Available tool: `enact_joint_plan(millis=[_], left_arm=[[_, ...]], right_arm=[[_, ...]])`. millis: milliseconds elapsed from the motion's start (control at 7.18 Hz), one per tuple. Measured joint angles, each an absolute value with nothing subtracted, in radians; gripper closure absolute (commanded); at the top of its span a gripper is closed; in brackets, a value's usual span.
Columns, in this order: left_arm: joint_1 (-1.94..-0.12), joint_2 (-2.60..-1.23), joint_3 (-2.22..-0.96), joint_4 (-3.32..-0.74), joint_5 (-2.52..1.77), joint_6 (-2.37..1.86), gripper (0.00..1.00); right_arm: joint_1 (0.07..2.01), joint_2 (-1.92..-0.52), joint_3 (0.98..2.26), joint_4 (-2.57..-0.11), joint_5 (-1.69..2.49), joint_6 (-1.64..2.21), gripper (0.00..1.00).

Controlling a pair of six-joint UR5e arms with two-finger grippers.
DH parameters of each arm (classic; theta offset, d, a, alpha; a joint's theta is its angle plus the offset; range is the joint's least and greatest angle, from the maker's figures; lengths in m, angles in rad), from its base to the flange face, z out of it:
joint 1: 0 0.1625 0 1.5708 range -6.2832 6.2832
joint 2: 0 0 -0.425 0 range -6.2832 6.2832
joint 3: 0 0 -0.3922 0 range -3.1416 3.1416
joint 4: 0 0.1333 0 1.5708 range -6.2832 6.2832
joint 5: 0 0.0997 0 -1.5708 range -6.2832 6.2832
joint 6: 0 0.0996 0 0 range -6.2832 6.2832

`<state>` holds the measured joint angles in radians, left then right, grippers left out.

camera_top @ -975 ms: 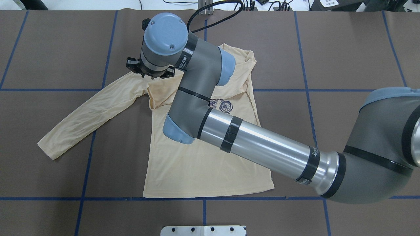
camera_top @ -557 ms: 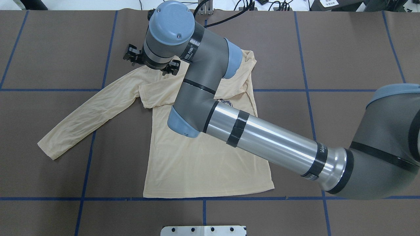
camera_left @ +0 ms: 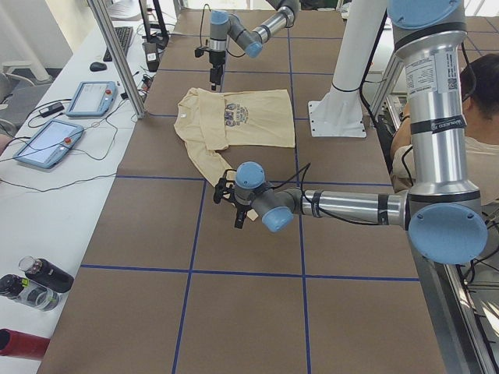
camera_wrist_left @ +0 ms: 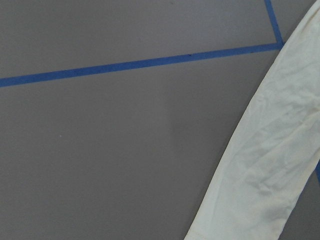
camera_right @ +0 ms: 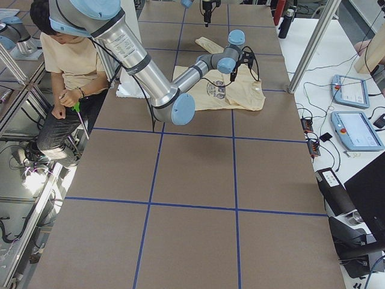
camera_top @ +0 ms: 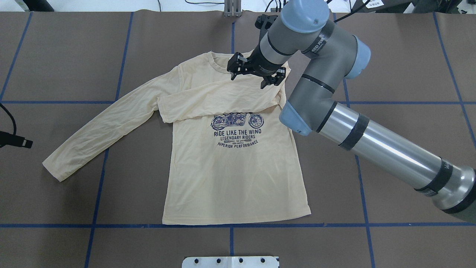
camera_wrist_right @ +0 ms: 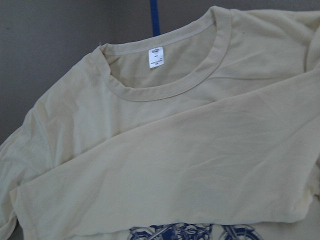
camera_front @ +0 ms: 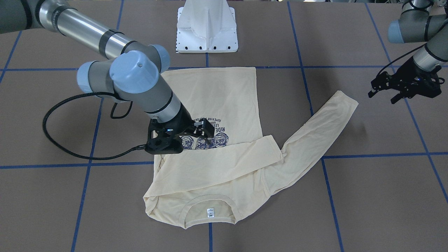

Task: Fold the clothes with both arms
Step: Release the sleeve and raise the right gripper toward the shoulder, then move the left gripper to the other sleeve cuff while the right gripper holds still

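Shirt [camera_top: 230, 178] lies flat on desk [camera_top: 390, 56], one sleeve [camera_top: 215, 100] folded across chest below collar [camera_top: 219, 63]; right gripper [camera_top: 254, 76], jaws apart and empty, has swung back to just beside collar (first fold judged done); left gripper [camera_front: 382, 97], jaws apart, moves down toward the outstretched sleeve's cuff, well off collar.

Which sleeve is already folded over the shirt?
The right-side sleeve: it lies across the chest just above the motorcycle print, while the left sleeve stretches out flat on the table.
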<state>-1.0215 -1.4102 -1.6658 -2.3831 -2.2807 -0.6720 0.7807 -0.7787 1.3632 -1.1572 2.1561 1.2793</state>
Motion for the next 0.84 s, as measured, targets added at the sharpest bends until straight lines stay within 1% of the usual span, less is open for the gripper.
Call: enact_joint_plan(millis=[139,279,418,557,697,836], left_arm=[[-0.995,-1.422,-1.637,-2.385,-2.281,-0.675,0.11],[-0.974,-1.433,-1.614,-2.385,-2.283,-0.678,0.18],[-0.961,-1.444,-1.603,-2.386,-2.303,-0.683,0.28],[-0.95,-1.449,-1.598,-2.386,-2.337,-0.687,0.4],[-0.943,-1.45,-1.596,-2.387,-2.358,-0.688,0.44],[-0.939,-1.451,-1.596,-2.387,-2.367,-0.688,0.45]], right_arm=[[0.807,-0.813,1.37,-1.157,2.192,1.253,0.01],[0.826,-0.851,1.385,-1.155,2.216,1.243,0.01],[0.836,-0.89,1.417,-1.152,2.224,1.239,0.01],[0.84,-0.917,1.444,-1.152,2.224,1.239,0.01],[0.841,-0.933,1.459,-1.151,2.223,1.239,0.01],[0.842,-0.943,1.465,-1.15,2.221,1.239,0.01]])
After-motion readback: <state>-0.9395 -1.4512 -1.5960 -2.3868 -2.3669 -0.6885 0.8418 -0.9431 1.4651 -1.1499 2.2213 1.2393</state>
